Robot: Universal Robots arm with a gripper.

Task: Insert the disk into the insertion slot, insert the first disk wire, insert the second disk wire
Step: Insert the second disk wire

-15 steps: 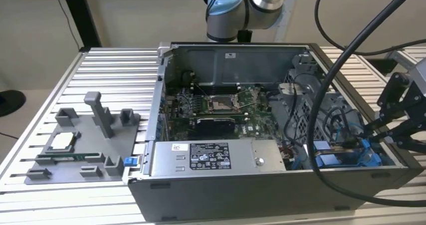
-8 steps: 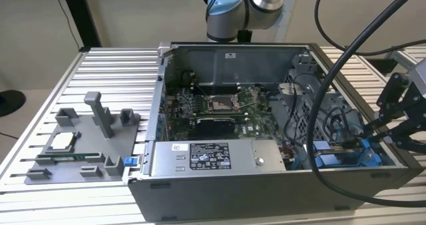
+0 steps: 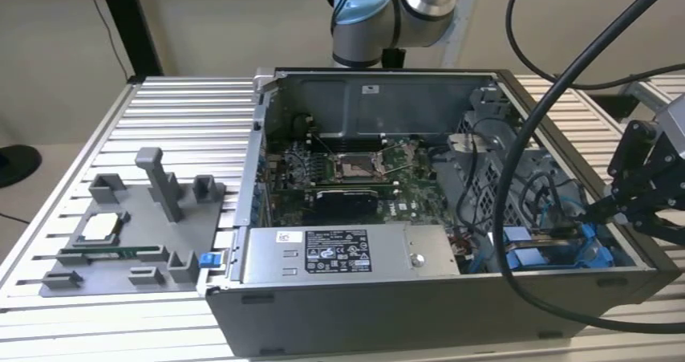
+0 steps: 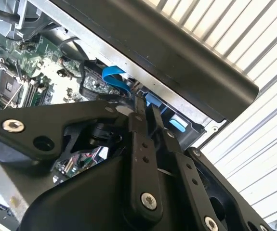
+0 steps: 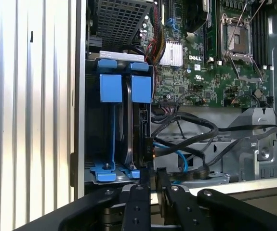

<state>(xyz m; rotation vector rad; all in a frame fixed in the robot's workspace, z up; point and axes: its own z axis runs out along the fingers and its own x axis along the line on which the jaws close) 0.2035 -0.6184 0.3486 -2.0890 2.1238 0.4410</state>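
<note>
The disk stands on edge inside the insertion slot, held in its bright blue carrier. In the exterior view the carrier lies at the case's near right corner. My gripper hangs just over the disk's cabled end with its fingers close together. The fingertips sit right at a black connector on the disk's edge; whether they pinch it is hidden. A blue wire and black wires curl beside the disk. In the second wrist view the gripper points at the blue fittings.
The open computer case lies on a slatted aluminium table. Inside it are the motherboard, a labelled power-supply box and a perforated cage. A grey fixture block stands on the exterior view's left. Thick black hoses cross the case.
</note>
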